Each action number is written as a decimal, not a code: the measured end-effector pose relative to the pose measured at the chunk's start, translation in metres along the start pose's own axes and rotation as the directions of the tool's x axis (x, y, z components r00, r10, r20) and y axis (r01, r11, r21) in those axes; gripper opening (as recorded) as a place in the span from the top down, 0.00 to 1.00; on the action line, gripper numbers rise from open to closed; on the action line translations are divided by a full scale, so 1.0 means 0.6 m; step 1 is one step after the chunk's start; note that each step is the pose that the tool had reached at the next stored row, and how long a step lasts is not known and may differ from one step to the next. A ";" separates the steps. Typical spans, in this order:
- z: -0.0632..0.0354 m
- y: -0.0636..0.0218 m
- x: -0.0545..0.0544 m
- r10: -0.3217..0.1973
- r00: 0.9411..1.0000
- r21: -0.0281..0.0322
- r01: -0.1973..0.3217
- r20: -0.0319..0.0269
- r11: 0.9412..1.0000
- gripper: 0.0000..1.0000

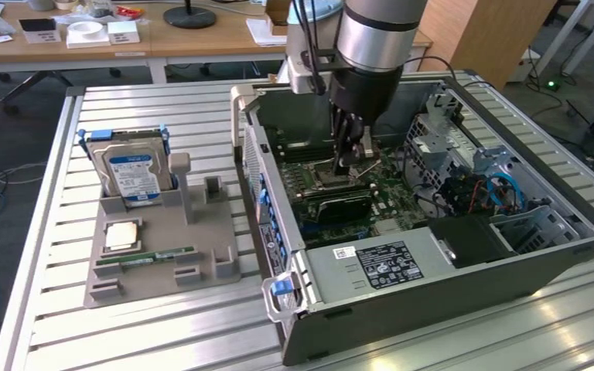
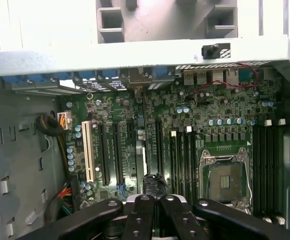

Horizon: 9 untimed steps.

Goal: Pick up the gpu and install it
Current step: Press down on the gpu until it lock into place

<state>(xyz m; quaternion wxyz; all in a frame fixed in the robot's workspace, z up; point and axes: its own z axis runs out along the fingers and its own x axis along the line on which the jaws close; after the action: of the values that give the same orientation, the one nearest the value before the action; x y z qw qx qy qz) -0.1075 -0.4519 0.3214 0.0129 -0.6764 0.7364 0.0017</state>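
Found the end effector (image 1: 351, 164) down inside the open computer case (image 1: 462, 270), hung from the arm's silver-and-black wrist. Saw its 2 fingers pressed together, no gap between the tips in the wrist view (image 2: 153, 184). Located the gpu (image 1: 334, 207) standing on edge on the motherboard (image 2: 224, 110), a thin dark card just beneath and beside those tips; in the wrist view, read it as a narrow edge-on strip (image 2: 141, 162) in line with the expansion slots. Could not tell whether the tips pinched the card or only met its top edge (too dark there). Noted the processor socket (image 2: 227, 176) to 1 side of the fingers, well apart from the card.

Placed the case on a slatted metal desk (image 1: 173, 325). Toward the exterior view's left, marked a grey parts tray (image 1: 158, 282) on the same desk, carrying an upright hard drive (image 1: 132, 174) with a blue-white label, 1 square processor chip (image 1: 124, 234) lying flat, and 1 green RAM stick (image 1: 158, 256) near the tray's front.
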 end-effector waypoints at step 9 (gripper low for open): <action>-0.006 -0.003 0.000 0.000 1.000 0.000 0.000 0.000 1.000 0.89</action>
<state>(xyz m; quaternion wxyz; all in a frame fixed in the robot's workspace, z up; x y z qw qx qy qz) -0.1058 -0.4519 0.3248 0.0127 -0.6765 0.7364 0.0016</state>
